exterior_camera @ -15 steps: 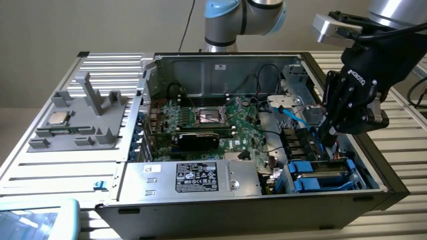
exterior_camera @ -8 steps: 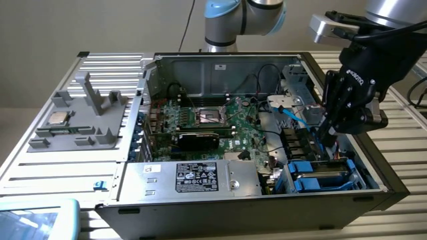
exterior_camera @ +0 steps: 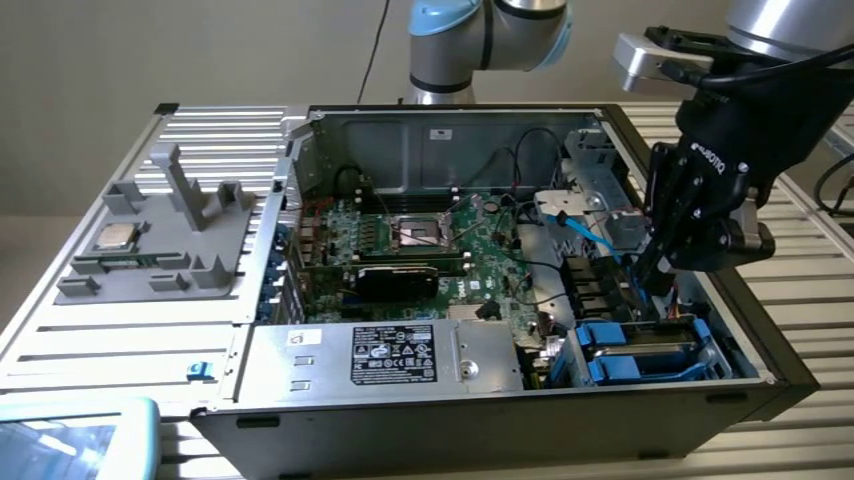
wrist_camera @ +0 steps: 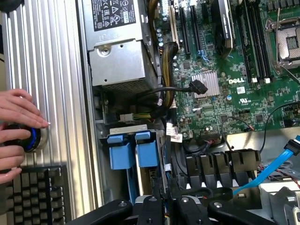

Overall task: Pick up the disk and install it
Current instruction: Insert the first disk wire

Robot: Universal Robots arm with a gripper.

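The disk [exterior_camera: 643,360], with its bright blue frame, sits in the drive bay at the case's front corner, on the exterior view's right. Its blue frame ends [wrist_camera: 123,154] stand side by side in the wrist view, just ahead of my fingers. My gripper [exterior_camera: 651,284] hangs just above the bay, a little behind the disk, pointing down into the case. Its black fingers [wrist_camera: 157,206] are drawn together, and something thin seems to be held between them. Whether the fingertips touch the disk is hidden from me.
The open computer case [exterior_camera: 400,118] holds a green motherboard [exterior_camera: 427,240], a silver power supply [exterior_camera: 387,355] and a blue cable [exterior_camera: 587,235] by the bay. A grey fixture [exterior_camera: 160,235] carries a chip. A person's hand [wrist_camera: 16,115] rests on a blue-ringed knob beside a keyboard [wrist_camera: 37,194].
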